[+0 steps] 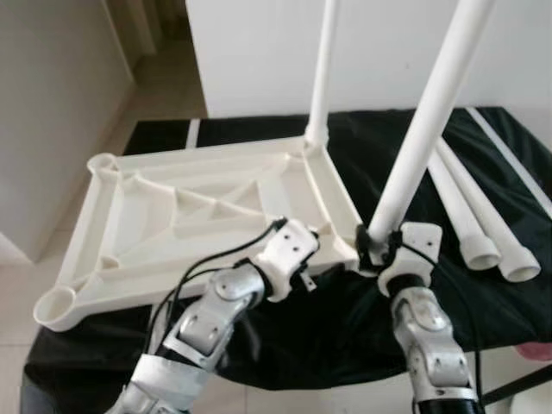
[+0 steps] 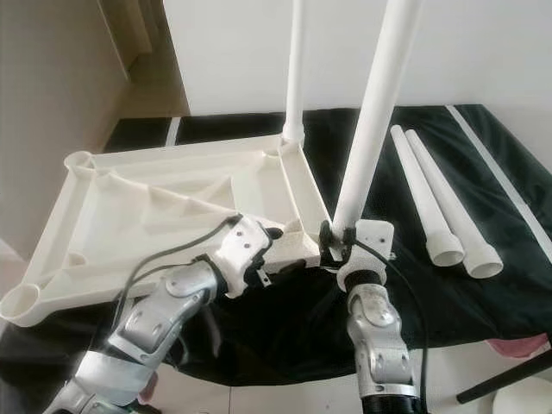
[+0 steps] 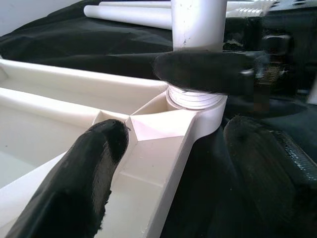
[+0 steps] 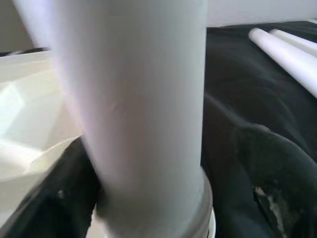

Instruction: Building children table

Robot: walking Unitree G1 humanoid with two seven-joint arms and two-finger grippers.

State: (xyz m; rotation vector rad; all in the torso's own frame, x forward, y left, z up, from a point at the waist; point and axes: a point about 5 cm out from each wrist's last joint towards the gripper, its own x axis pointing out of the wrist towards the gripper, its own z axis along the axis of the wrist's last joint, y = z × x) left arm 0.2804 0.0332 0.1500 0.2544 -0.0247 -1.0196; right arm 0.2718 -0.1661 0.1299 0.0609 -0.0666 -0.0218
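An upturned white tabletop [image 1: 198, 216] is laid on a black cloth [image 1: 345, 319]. Its near corner is straddled by the left gripper [image 3: 168, 173], fingers apart. A leg [image 1: 423, 129] stands between the right gripper's open fingers (threads seen from the left wrist). Two loose legs [image 2: 440, 207] lie beside.

Black-draped table [image 1: 345, 328]; upturned white tabletop [image 1: 198, 216]; two loose legs [image 1: 483, 216].

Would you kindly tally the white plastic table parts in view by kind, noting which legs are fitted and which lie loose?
White plastic ribbed tabletop, upside down on the black cloth: 1
White plastic tube legs standing in corner sockets: 2, the far one and the near one, which the right gripper's open fingers straddle at its base
White plastic tube legs lying loose on the cloth: 2
Total: 5 parts
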